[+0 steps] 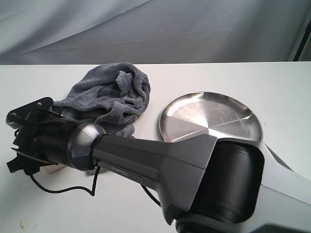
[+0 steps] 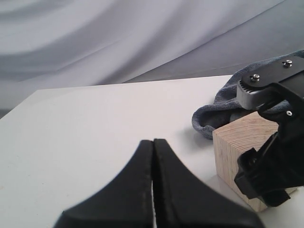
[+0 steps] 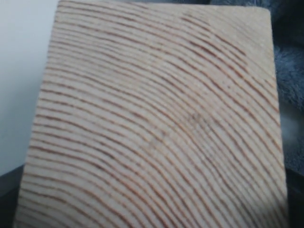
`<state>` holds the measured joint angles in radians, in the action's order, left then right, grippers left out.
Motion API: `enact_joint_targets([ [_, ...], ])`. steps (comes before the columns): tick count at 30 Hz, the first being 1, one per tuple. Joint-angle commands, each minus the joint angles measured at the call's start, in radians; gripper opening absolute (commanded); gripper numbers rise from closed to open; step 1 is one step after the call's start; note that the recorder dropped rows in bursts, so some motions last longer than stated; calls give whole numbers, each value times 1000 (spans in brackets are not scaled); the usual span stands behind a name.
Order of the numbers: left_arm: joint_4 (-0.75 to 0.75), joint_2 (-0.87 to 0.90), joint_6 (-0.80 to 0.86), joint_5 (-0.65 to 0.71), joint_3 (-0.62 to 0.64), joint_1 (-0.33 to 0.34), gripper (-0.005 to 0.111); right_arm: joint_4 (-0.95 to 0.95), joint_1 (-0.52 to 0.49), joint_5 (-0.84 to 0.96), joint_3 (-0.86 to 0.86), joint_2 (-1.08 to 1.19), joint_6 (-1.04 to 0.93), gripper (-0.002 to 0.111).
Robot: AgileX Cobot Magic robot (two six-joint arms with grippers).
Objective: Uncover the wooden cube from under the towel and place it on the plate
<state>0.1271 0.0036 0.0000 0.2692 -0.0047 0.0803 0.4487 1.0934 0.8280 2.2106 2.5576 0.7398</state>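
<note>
The wooden cube point(image 2: 237, 142) stands on the white table beside the dark grey towel point(image 1: 109, 97), uncovered. In the exterior view only a pale sliver of the cube point(image 1: 54, 168) shows under my right arm. My right gripper point(image 1: 20, 137) has reached across to the left; its black fingers point(image 2: 266, 178) sit on two opposite sides of the cube, shut on it. The cube's grained face point(image 3: 152, 118) fills the right wrist view. My left gripper point(image 2: 153, 141) is shut and empty, raised over the table a short way from the cube. The silver plate point(image 1: 194, 111) lies to the right, empty.
My right arm point(image 1: 160, 160) stretches across the front of the table and covers the plate's near rim. A black cable point(image 1: 63, 188) loops under the arm. A grey backdrop cloth point(image 1: 155, 29) hangs behind the table's far edge.
</note>
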Motion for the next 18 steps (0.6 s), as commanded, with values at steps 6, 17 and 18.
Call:
enact_joint_targets([
  [6,-11,-4,0,-2,5,-3,0,10,-3,-1,-4,-53,-34,47],
  [17,-11,-4,0,-2,5,-3,0,14,-3,-2,-4,-91,-34,47],
  [18,-11,-4,0,-2,5,-3,0,14,-3,1,-4,-108,-34,47],
])
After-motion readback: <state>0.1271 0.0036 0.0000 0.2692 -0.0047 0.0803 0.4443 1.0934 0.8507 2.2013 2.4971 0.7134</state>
